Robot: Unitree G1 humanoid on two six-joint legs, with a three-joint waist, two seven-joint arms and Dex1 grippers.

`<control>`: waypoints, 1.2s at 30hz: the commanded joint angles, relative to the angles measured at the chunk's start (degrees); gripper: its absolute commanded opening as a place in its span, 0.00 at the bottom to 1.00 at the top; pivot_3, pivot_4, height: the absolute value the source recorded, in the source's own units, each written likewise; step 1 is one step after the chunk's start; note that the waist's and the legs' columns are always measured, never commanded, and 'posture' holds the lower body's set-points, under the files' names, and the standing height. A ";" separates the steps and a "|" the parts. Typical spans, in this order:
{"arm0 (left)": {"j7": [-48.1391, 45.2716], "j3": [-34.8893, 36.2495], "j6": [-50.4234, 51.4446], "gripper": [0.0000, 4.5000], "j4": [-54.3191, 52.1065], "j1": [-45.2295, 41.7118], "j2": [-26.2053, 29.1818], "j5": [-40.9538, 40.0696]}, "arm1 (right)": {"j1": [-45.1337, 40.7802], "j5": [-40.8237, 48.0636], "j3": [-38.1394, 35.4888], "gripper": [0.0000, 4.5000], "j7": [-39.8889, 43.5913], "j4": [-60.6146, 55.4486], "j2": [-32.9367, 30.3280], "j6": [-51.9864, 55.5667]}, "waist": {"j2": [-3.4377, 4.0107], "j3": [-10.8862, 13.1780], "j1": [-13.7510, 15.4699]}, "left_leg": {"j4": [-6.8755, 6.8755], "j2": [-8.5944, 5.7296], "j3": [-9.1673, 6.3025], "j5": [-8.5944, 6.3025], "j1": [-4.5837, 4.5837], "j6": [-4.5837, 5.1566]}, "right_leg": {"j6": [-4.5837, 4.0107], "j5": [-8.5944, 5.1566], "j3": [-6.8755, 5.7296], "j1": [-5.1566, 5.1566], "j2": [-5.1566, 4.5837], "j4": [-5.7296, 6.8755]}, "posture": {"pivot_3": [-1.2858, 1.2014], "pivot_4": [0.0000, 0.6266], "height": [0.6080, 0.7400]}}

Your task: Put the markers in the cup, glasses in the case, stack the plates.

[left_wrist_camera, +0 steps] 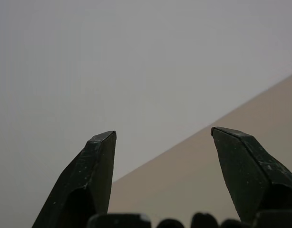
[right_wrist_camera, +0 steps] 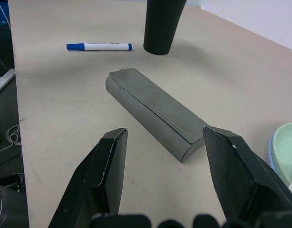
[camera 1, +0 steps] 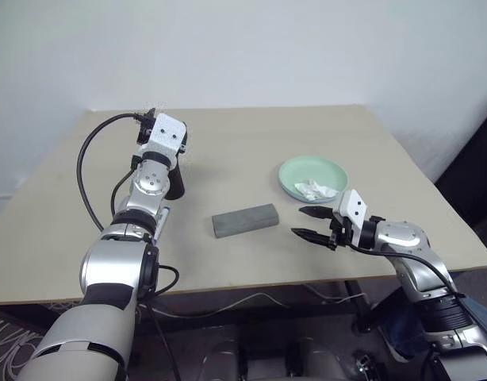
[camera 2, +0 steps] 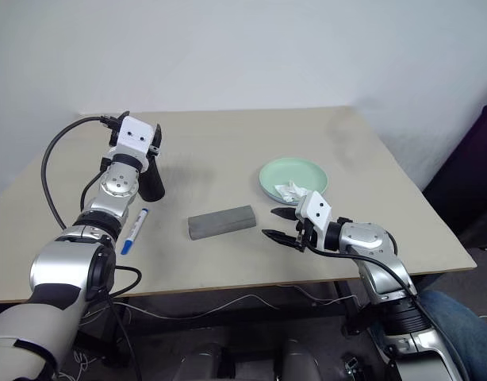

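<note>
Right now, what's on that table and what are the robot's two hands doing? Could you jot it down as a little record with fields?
table: tan top
cup: black, standing upright, behind the left arm
marker: white with blue cap, lying flat on the table beside the left arm
case: grey, closed, mid-table
plate: mint green, crumpled tissue in it; a light blue rim peeks from under it
left gripper: open, empty, raised near the cup
right gripper: open, empty, pointing at the case
glasses: cannot tell where they are
</note>
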 commanded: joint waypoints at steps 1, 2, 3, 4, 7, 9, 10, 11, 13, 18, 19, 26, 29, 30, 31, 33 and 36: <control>-2.56 2.24 -0.72 0.74 -1.23 -2.24 0.01 -2.80 | -1.24 1.02 -1.10 0.61 -0.32 -1.71 -0.09 -0.24 | 0.00 0.00 0.00 | 0.00 0.00 0.00 0.00 0.00 0.00 | 0.00 0.00 0.00 0.00 0.00 0.00 | 0.52 0.00 1.00; -4.90 3.47 -0.49 0.74 -1.48 -2.44 -0.32 -4.53 | -1.23 1.02 -1.14 0.61 -0.36 -1.74 -0.09 -0.24 | 0.00 0.00 0.00 | 0.00 0.00 0.00 0.00 0.00 0.00 | 0.00 0.00 0.00 0.00 0.00 0.01 | 0.52 0.00 1.00; -7.24 4.72 -0.10 0.74 -1.74 -2.61 -0.66 -6.22 | -1.22 1.03 -1.18 0.61 -0.40 -1.75 -0.10 -0.24 | 0.00 0.00 0.01 | 0.00 0.00 0.00 0.00 0.00 0.00 | 0.00 0.00 -0.01 0.00 0.00 0.01 | 0.52 0.00 1.00; -9.75 5.94 0.28 0.74 -2.04 -2.73 -1.03 -7.90 | -1.20 1.05 -1.23 0.61 -0.42 -1.76 -0.12 -0.23 | 0.00 0.00 0.01 | 0.01 0.01 0.00 0.00 0.00 0.00 | -0.01 -0.01 -0.01 0.00 0.00 0.01 | 0.52 0.00 1.00; -17.93 9.23 0.85 0.74 -3.99 -2.22 -1.85 -13.10 | -0.96 1.11 -1.33 0.61 -0.43 -1.86 -0.21 -0.25 | 0.00 0.00 0.01 | 0.04 0.01 0.00 0.00 0.00 0.00 | -0.02 -0.01 -0.01 0.01 -0.01 0.01 | 0.52 0.00 1.00; -20.76 10.78 2.79 0.74 -6.01 -1.03 -1.56 -15.70 | -0.87 1.08 -1.27 0.61 -0.45 -1.75 -0.14 -0.37 | -0.01 0.00 -0.01 | 0.05 0.00 0.00 0.00 0.00 0.00 | -0.02 -0.01 -0.01 0.01 -0.01 0.01 | 0.52 0.00 1.00; -21.86 11.46 4.59 0.74 -7.78 0.10 -1.14 -16.99 | -0.93 1.08 -1.22 0.61 -0.45 -1.59 -0.04 -0.42 | -0.01 0.00 -0.02 | 0.05 0.00 0.00 0.00 0.00 0.00 | -0.02 -0.01 -0.01 0.01 -0.01 0.01 | 0.52 0.00 1.00; -22.52 11.84 5.97 0.74 -9.24 0.96 -0.87 -17.82 | -1.00 1.09 -1.21 0.61 -0.42 -1.47 0.01 -0.46 | -0.01 0.01 -0.05 | 0.05 0.00 0.00 0.00 0.00 0.00 | -0.02 -0.01 0.00 0.01 0.00 0.01 | 0.52 0.00 1.00; -23.81 12.21 9.47 0.74 -14.50 3.81 -0.24 -19.16 | -1.24 1.17 -1.17 0.61 -0.25 -1.08 0.12 -0.55 | 0.00 0.00 -0.31 | 0.04 0.00 0.02 0.00 0.02 0.00 | -0.01 -0.01 0.04 0.00 0.01 0.04 | 0.52 0.00 1.00; -28.33 12.43 27.49 0.74 -40.54 16.97 3.10 -23.50 | -2.99 1.05 -0.81 0.61 1.15 1.84 0.33 -1.63 | 0.00 0.00 -0.51 | 0.04 0.02 0.03 0.00 0.07 -0.01 | -0.01 0.00 0.07 -0.03 0.09 0.12 | 0.52 0.00 1.00; -28.81 12.46 30.70 0.74 -44.71 18.92 3.71 -24.28 | -3.32 1.04 -0.76 0.61 1.40 2.28 0.38 -1.80 | -0.02 0.00 -0.52 | 0.05 0.05 0.01 0.01 0.07 -0.01 | -0.01 0.00 0.06 -0.01 0.09 0.14 | 0.52 0.00 1.00; -29.09 16.24 55.45 0.74 -68.51 30.59 11.02 -29.08 | -6.27 0.56 0.41 0.61 3.88 6.54 1.33 -3.79 | -0.02 0.00 -0.18 | 0.16 0.15 -0.01 0.00 0.06 0.00 | -0.03 -0.01 0.07 0.04 0.03 0.12 | 0.52 0.00 1.00; -29.05 18.23 62.98 0.74 -73.98 34.01 12.56 -31.34 | -7.21 0.25 0.87 0.61 4.68 8.18 1.96 -4.75 | 0.01 0.00 -0.12 | 0.12 0.16 -0.04 0.00 0.08 -0.01 | -0.03 -0.01 0.04 0.03 0.03 0.12 | 0.52 0.00 1.00; -29.00 18.49 65.08 0.74 -75.41 34.97 12.90 -31.72 | -7.45 0.17 0.97 0.61 4.84 8.59 2.14 -5.00 | 0.02 0.00 -0.02 | 0.10 0.16 -0.04 0.00 0.08 -0.01 | -0.03 -0.01 0.04 0.04 0.03 0.12 | 0.52 0.00 1.00; -28.91 18.49 67.29 0.74 -77.02 36.15 13.16 -31.95 | -7.70 0.13 1.10 0.61 4.98 8.99 2.29 -5.23 | 0.02 0.00 -0.02 | 0.08 0.15 -0.04 0.00 0.08 -0.01 | -0.04 -0.01 0.03 0.03 0.03 0.12 | 0.52 0.00 1.00; -28.83 18.50 70.68 0.74 -79.61 38.42 13.22 -32.32 | -8.13 0.10 1.32 0.61 5.21 9.58 2.53 -5.57 | 0.03 0.01 -0.06 | 0.06 0.16 -0.02 0.00 0.07 -0.02 | -0.04 -0.01 0.05 0.02 0.04 0.12 | 0.52 0.00 1.00; -27.55 18.80 74.70 0.82 -81.84 40.10 12.25 -32.96 | -8.44 0.03 1.52 0.61 5.52 10.09 2.71 -5.93 | 0.03 0.01 -0.03 | 0.05 0.18 -0.02 0.00 0.07 -0.02 | -0.04 -0.01 0.04 0.02 0.05 0.12 | 0.52 0.00 1.00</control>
